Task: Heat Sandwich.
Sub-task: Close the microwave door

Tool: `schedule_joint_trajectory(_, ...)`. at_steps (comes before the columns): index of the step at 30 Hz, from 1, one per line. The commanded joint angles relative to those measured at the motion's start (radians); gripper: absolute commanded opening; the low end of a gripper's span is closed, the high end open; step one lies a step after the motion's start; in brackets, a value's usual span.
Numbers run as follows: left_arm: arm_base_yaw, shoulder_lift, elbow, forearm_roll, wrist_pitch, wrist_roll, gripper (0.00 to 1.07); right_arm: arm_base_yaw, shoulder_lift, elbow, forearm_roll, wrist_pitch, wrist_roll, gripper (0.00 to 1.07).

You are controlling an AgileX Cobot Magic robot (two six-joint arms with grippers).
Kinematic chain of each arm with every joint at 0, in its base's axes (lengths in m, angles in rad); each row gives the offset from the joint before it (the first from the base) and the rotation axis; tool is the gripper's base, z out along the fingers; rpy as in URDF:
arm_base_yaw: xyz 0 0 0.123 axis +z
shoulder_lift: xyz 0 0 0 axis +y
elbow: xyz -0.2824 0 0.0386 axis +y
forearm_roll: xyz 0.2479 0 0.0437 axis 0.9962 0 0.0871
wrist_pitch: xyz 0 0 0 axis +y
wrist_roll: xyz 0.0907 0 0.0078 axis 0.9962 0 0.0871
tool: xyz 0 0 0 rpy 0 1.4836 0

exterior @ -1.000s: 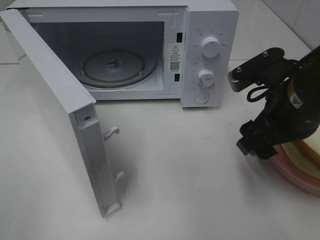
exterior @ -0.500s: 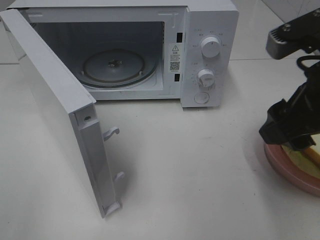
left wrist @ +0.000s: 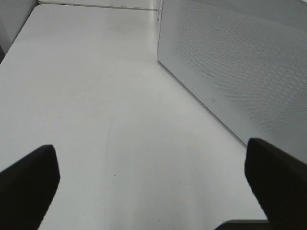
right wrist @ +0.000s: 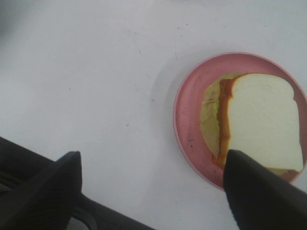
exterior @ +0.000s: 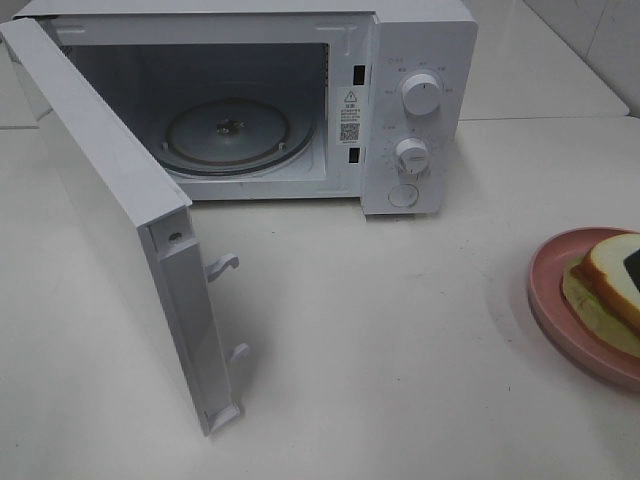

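Note:
The sandwich (exterior: 603,272), white bread with tan crust and pale green filling, lies on a round pink plate (exterior: 547,300) at the table's right edge. In the right wrist view my right gripper (right wrist: 153,191) hangs open above the table beside the plate (right wrist: 187,110), with one fingertip (right wrist: 264,196) over the near edge of the sandwich (right wrist: 261,124). In the exterior view only a dark bit of it shows at the right border. The white microwave (exterior: 420,60) stands at the back with its door (exterior: 110,200) swung wide and its glass turntable (exterior: 228,135) bare. My left gripper (left wrist: 151,187) is open, holding nothing, beside the door's outer face (left wrist: 240,72).
The open door juts toward the front left of the table, with two latch hooks (exterior: 224,265) on its edge. Two dials (exterior: 419,95) and a button sit on the microwave's right panel. White tabletop (exterior: 400,350) lies between microwave and plate.
My right arm has drawn away to the right and almost out of the exterior view, uncovering the plate and sandwich. Microwave, door and plate have not moved.

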Motion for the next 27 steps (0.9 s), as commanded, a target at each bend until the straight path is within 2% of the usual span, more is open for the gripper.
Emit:
schedule_joint_trajectory(1, 0.002, -0.005, -0.001, -0.003, -0.013, -0.001, 0.98, 0.000, -0.079, -0.007, 0.004, 0.069, -0.019, 0.76)
schedule_joint_trajectory(9, 0.002, -0.005, -0.001, -0.003, -0.013, -0.001, 0.98, -0.001, -0.209, -0.003, 0.004, 0.121, -0.052, 0.76)
schedule_joint_trajectory(18, 0.002, -0.005, -0.001, -0.003, -0.013, -0.001, 0.98, -0.006, -0.353, 0.099, 0.004, 0.112, -0.057, 0.76)
schedule_joint_trajectory(23, 0.002, -0.005, -0.001, -0.003, -0.013, -0.001, 0.98, -0.098, -0.413, 0.163, 0.013, 0.091, -0.063, 0.76)
schedule_joint_trajectory(25, 0.002, -0.005, -0.001, -0.003, -0.013, -0.001, 0.98, -0.166, -0.462, 0.193, 0.015, 0.066, -0.065, 0.76)
schedule_joint_trajectory(27, 0.002, -0.005, -0.001, -0.003, -0.013, -0.001, 0.98, -0.181, -0.477, 0.199, 0.018, 0.056, -0.065, 0.76)
